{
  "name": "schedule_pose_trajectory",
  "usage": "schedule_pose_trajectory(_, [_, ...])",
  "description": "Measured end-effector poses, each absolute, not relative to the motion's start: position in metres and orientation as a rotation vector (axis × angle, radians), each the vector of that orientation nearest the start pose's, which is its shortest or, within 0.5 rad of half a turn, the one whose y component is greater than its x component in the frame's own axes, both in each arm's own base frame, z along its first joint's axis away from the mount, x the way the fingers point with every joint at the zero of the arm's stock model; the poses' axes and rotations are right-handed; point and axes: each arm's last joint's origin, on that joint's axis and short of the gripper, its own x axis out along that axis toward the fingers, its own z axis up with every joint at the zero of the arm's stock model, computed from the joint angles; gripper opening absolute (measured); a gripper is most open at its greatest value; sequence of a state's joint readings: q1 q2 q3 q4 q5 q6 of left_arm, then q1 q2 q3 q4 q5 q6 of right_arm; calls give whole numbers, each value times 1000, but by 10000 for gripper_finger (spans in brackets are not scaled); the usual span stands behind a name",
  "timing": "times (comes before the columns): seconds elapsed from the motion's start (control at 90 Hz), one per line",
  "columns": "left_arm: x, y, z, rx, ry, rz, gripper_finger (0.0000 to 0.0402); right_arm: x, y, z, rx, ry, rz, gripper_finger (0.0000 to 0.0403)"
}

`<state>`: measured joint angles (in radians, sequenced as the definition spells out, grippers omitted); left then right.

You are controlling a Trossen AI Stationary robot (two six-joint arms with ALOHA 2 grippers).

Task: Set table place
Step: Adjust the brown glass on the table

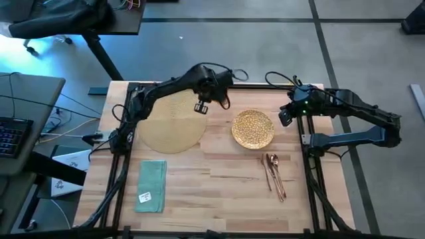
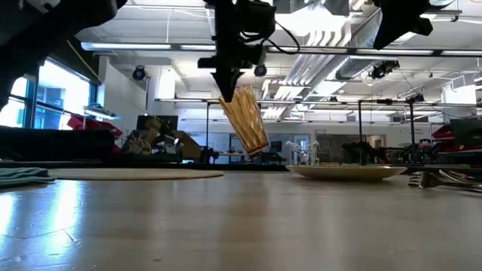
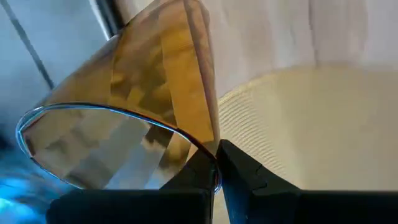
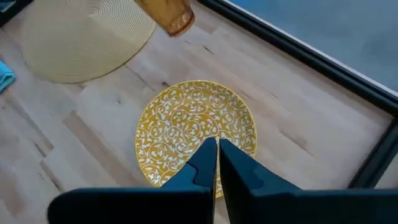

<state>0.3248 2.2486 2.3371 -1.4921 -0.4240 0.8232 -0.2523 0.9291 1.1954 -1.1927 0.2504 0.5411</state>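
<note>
An amber cup hangs tilted above the table, with my left gripper shut on its rim. It is over the right edge of the round pale-gold placemat; the right wrist view shows the cup's base. A glittery gold plate lies flat to the placemat's right. My right gripper hovers shut above the plate's right side, high in the low view, touching nothing. The teal napkin and the cutlery lie flat nearer the front. My left gripper pinches the cup's rim, one finger inside the mouth and one outside against the wall. The fingers come from above, pointing down. The cup hangs below them, lifted clear of the table and tilted, its base lower and toward the plate.
The table's black rail frame runs along its left and right sides. Bare wood lies between the napkin and the cutlery. A grey desk with a keyboard stands beyond the table's left edge.
</note>
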Motion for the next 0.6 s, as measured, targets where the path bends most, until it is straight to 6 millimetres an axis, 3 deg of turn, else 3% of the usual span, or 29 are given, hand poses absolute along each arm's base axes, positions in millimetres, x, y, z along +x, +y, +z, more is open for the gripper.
schedule_pose_trajectory(0.122, [423, 146, 284, 866, 1669, -36, 0, 134, -42, 361, 492, 786, -707, 0])
schedule_pose_trajectory(0.344, [433, 145, 266, 898, 1703, -35, 1, 134, -42, 361, 491, 785, -708, 0])
schedule_pose_trajectory(0.6, [435, 144, 266, 877, 1686, -19, 13, 134, -43, 361, 452, 786, -727, 0])
